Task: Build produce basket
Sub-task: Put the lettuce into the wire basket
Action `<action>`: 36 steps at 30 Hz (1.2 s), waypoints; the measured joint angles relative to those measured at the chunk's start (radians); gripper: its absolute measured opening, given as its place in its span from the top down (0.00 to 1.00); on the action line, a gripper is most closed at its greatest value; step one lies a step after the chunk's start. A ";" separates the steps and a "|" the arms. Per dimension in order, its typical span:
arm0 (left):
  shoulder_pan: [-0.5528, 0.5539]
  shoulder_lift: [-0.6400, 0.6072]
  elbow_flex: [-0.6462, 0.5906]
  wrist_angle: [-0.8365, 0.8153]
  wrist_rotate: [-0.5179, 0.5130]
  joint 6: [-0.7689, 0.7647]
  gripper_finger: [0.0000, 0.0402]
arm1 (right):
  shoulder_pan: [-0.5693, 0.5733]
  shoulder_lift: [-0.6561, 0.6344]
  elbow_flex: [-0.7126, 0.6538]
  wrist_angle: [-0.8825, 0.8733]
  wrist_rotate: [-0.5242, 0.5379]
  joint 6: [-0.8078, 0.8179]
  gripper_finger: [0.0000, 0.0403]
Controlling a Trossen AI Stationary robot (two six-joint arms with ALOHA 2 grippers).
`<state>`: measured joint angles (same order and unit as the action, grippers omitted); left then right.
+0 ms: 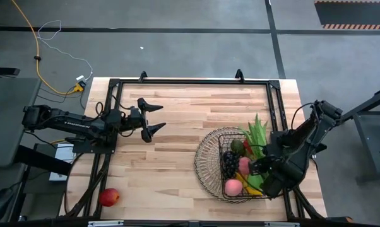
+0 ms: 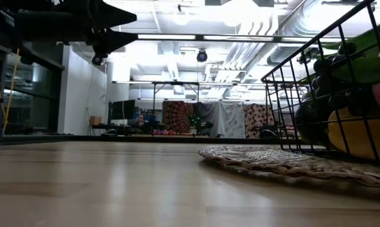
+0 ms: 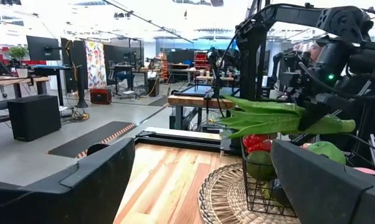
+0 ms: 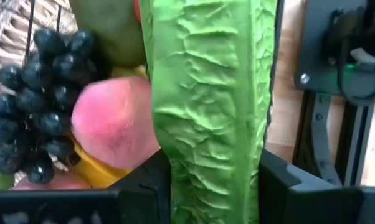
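From above, the wire basket [image 1: 209, 165] sits at the right side of the wooden table [image 1: 171, 157], close to its right edge. The right gripper [image 1: 261, 165] hangs over the basket's right half and hides part of the produce; dark grapes [image 1: 229, 162], two pink peaches [image 1: 233, 186] and long green leaves [image 1: 258, 129] still show. The left gripper [image 1: 153, 118] hovers over open table at the left, fingers spread and empty. A red-and-yellow fruit [image 1: 108, 197] lies alone near the front left corner.

At table height, the basket [image 2: 303, 94] is cut off at the right edge, its contents dark, yellow, green and pink.

The left wrist view shows the leaves [image 3: 281, 118] jutting over the basket rim.

The right wrist view shows the fingers [image 4: 147, 180] pinching a crinkled green leaf [image 4: 206, 99] beside a peach [image 4: 113, 124] and grapes [image 4: 38, 99].
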<state>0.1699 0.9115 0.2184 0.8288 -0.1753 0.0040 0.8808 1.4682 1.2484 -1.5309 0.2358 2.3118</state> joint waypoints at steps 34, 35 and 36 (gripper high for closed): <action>0.000 0.000 -0.001 0.007 -0.012 0.000 0.10 | 0.003 0.051 0.000 0.069 -0.009 -0.122 0.47; 0.000 0.000 -0.001 0.007 -0.012 0.000 0.10 | 0.003 0.051 0.000 0.069 -0.009 -0.122 0.44; 0.000 0.000 -0.001 0.007 -0.012 0.000 0.10 | 0.003 0.051 0.000 0.069 -0.009 -0.122 0.40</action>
<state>0.1699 0.9115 0.2176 0.8360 -0.1871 0.0040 0.8837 1.5196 1.2484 -1.4620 0.2264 2.1899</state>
